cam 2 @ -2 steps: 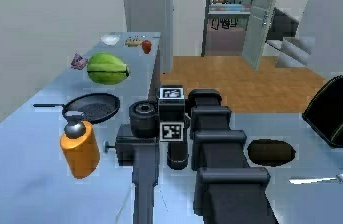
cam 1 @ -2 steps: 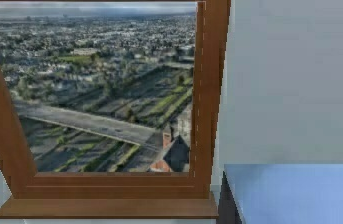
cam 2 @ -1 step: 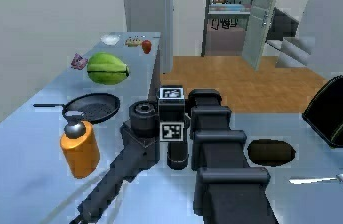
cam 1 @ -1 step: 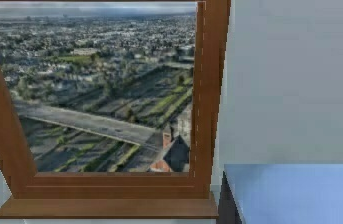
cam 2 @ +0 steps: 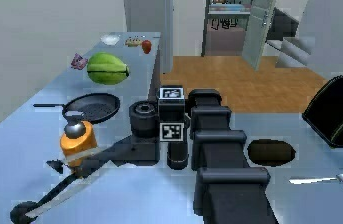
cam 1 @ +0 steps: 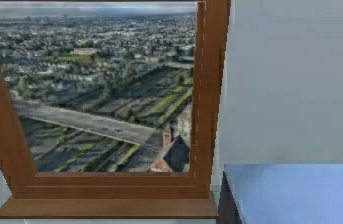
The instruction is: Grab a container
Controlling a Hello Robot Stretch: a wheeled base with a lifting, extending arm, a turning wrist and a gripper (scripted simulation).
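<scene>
Countertop (cam 2: 19, 118), grey and glossy, seen from the arm side; ran far back alongside a pale wall, with wood floor (cam 2: 269, 85) and a doorway (cam 2: 229, 30) beyond. Carried a black frying pan (cam 2: 89, 104), a green melon-like fruit (cam 2: 107, 68) behind it, an orange-based object (cam 2: 76, 140) topped by a metal knob, a dark oval opening (cam 2: 270, 151) and a spoon (cam 2: 324, 181) at the right. Ahead, met a wooden-framed window (cam 1: 99, 90) looking over a city, plain wall (cam 1: 289, 70) beside it.

Dark cylindrical part of the robot's own wrist: stood upright, just left of the arm's white marker squares (cam 2: 171, 96), right of the frying pan, near the orange-based object. Looked squat, matte black, round at the top.

Gripper (cam 2: 39, 190): reached from the arm (cam 2: 224, 170) toward the picture's lower left, fingers low over the counter beside the orange-based object. Could not tell whether anything was held.
</scene>
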